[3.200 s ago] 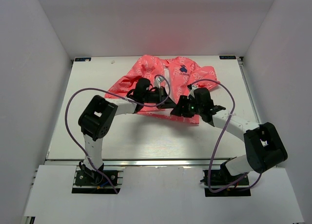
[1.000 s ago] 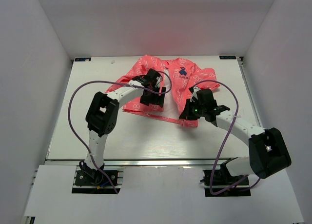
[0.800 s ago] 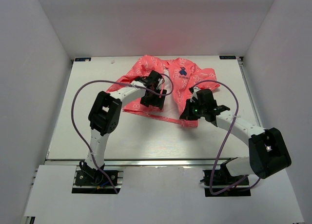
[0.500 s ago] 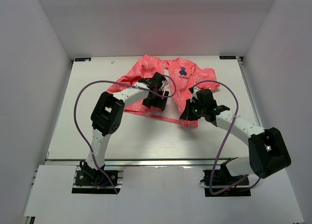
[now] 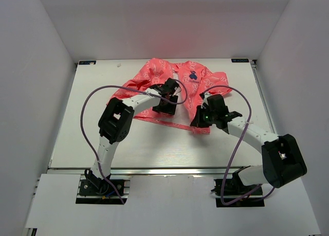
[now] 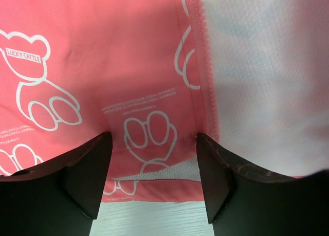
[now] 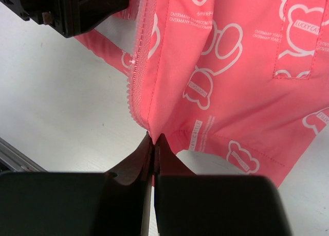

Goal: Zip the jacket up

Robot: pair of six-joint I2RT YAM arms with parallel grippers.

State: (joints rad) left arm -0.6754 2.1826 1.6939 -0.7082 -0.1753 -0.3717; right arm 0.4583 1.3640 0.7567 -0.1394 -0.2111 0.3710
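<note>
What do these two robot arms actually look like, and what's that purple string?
The left arm and right arm are white tubular links joined by bulky black joint housings. A purple cable loops loosely along each, from base to wrist. The left gripper and right gripper have black, blunt wedge-shaped fingers. A small green light glows on the right wrist.

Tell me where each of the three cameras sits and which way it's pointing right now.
Top external: fixed above and behind the bases, looking down at the table and jacket; left arm and right arm show.
Left wrist: looks down close onto the jacket's front; left jaws, open, show.
Right wrist: looks at the jacket's hem; right jaws, shut on it, show.
Shared: both wrist views show the zipper teeth.
</note>
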